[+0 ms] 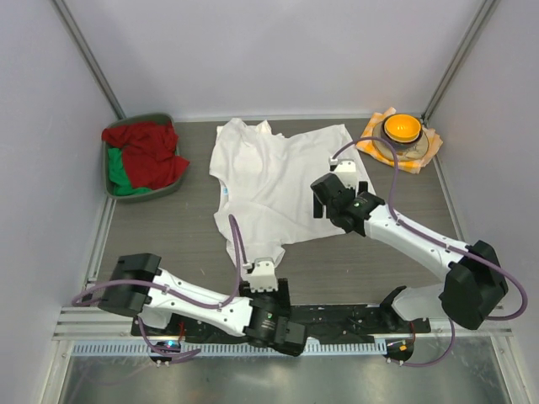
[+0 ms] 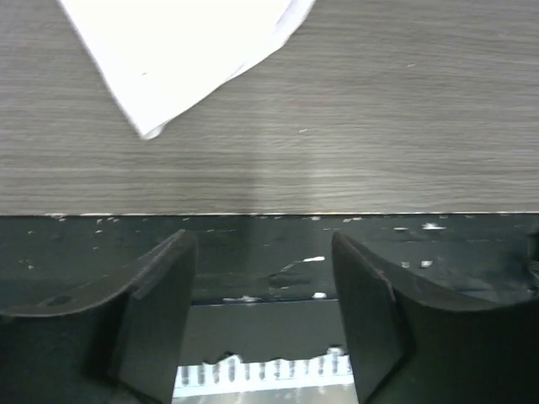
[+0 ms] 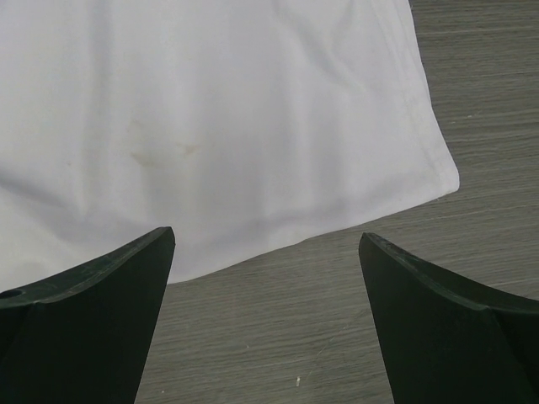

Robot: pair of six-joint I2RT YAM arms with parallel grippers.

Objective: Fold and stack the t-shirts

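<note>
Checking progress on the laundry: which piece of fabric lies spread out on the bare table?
The white t-shirt at centre. The red and green clothes sit bunched in the grey bin; the orange checked cloth lies under a bowl.

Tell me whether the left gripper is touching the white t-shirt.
Apart. The left wrist view shows bare table between the left gripper and the t-shirt corner.

Bare table lies open left of the t-shirt. The bin blocks the far left, the bowl the far right.
</note>
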